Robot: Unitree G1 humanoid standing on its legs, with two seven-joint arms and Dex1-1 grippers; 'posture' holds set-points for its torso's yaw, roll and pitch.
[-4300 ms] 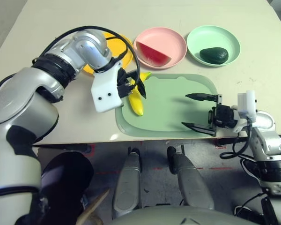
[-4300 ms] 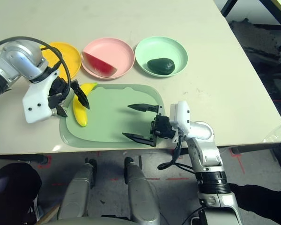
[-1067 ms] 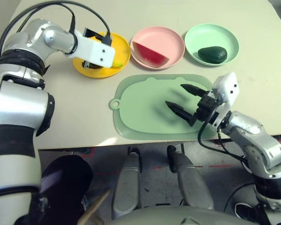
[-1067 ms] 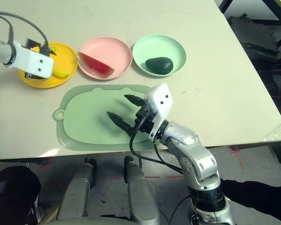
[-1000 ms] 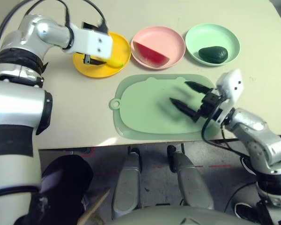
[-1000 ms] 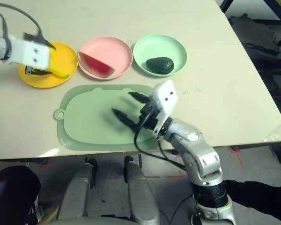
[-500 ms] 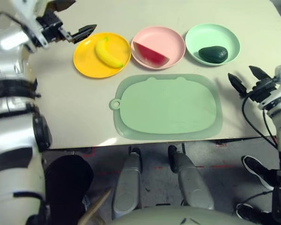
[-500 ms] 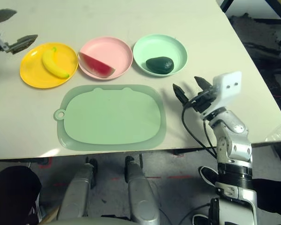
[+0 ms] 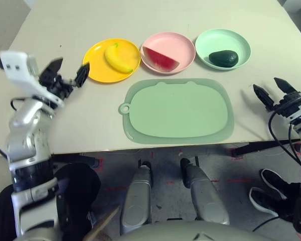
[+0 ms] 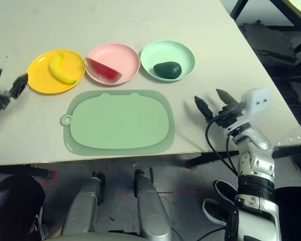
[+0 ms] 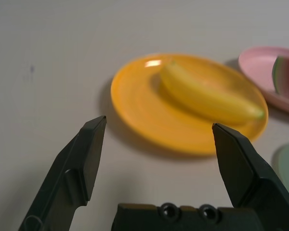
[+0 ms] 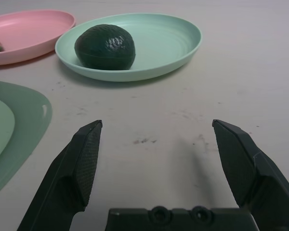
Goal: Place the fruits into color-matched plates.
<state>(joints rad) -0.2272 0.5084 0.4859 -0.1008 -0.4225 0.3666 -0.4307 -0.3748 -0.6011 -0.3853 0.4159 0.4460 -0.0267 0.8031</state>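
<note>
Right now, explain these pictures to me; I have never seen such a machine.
This is a two-armed robot at a table. Two pictures look down from its head; two look along each gripper's fingers from its wrists. The left gripper and the right gripper are both open and hold nothing, one out at each side of the table. On the table: a banana in the yellow plate, a watermelon wedge in the pink plate, an avocado in the green plate, and a bare green mat in front.

Banana point(image 9: 118, 58) in left plate point(image 9: 98, 73); watermelon point(image 9: 159, 57) in middle plate point(image 9: 178, 44); avocado point(image 9: 223, 58) in right plate point(image 9: 210, 42); mat point(image 9: 178, 111) before them
</note>
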